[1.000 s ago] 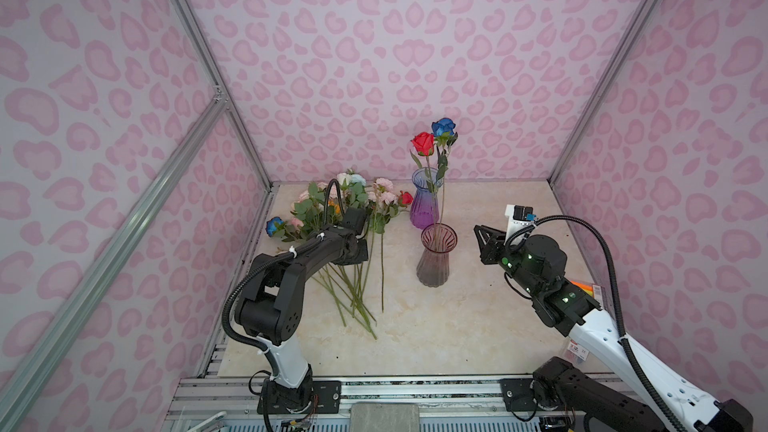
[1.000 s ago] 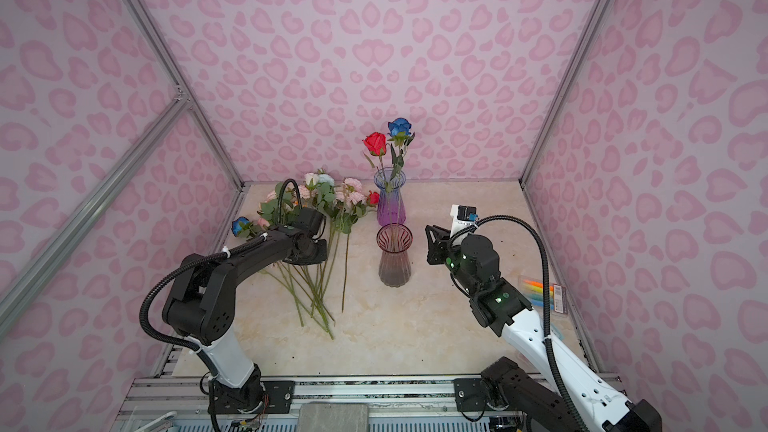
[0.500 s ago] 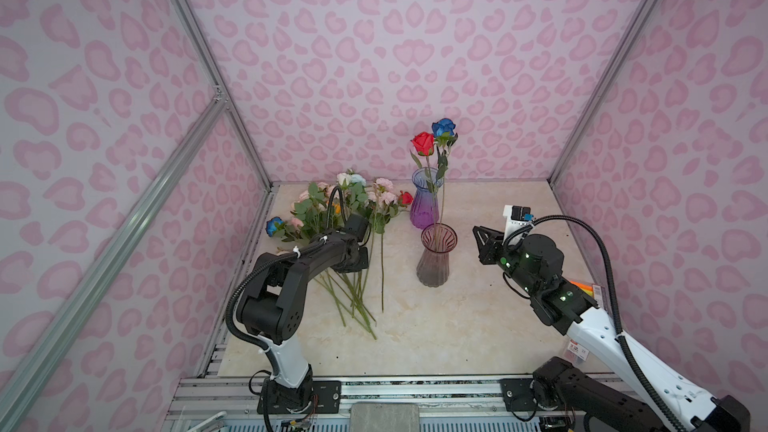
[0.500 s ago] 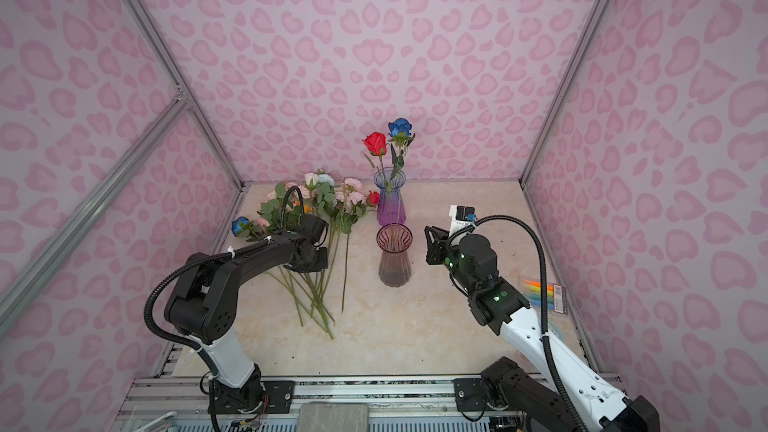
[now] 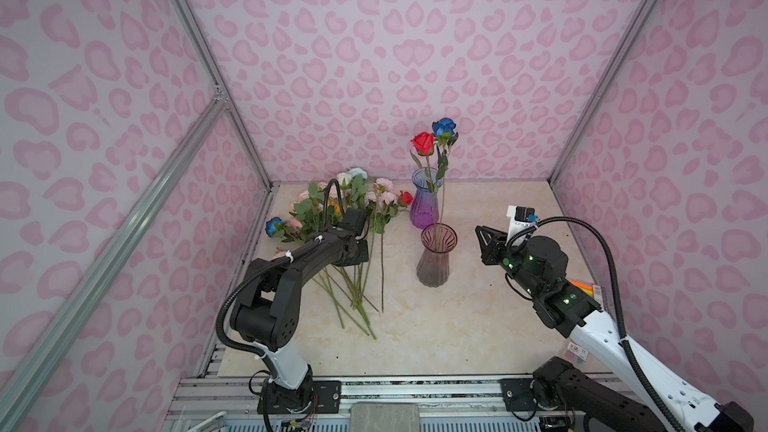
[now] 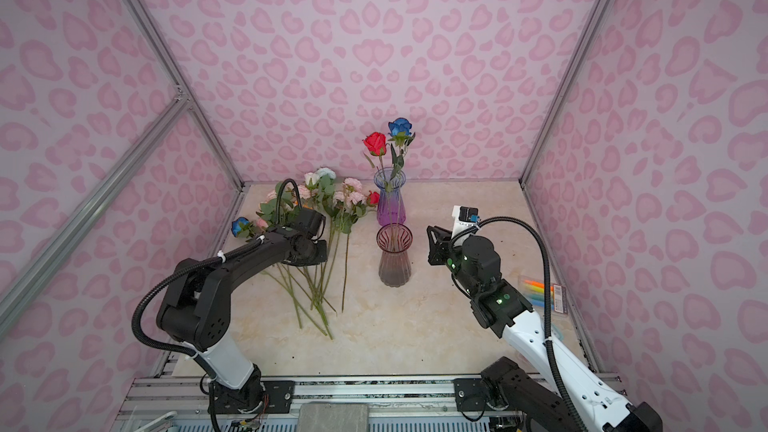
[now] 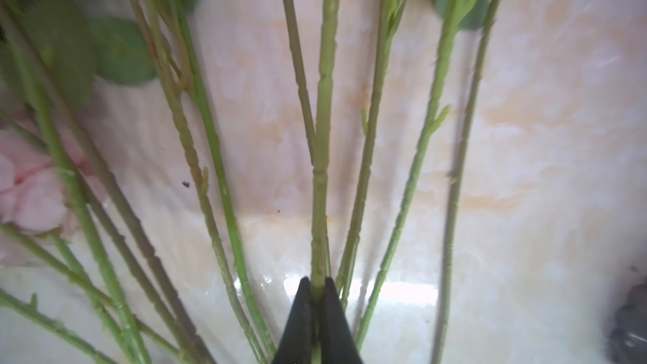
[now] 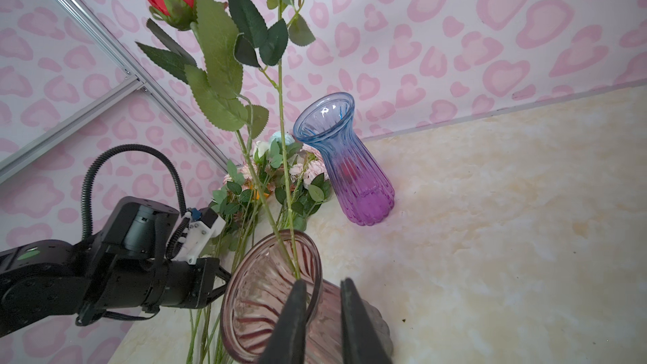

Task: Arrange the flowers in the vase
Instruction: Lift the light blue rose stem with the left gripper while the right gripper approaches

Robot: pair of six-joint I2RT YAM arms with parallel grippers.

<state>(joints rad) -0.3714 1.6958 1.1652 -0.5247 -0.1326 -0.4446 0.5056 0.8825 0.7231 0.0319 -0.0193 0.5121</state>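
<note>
— What changed?
— The left gripper (image 7: 317,288) had narrowed and clamped a stem (image 7: 324,134) in the flowers (image 5: 382,196), lying at the vase's (image 5: 433,268) nine o'clock.
— The right gripper (image 8: 322,281)?
— Unmoved at three o'clock, jaws slightly apart, empty.

Packet of coloured pens (image 6: 540,290) at right edge of marble table (image 6: 415,326)

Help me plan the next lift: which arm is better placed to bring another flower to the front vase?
Left. The left arm's fingers are clamped on a green stem in the flower pile; the right arm's fingers hang empty beside the front vase, away from the pile.
</note>
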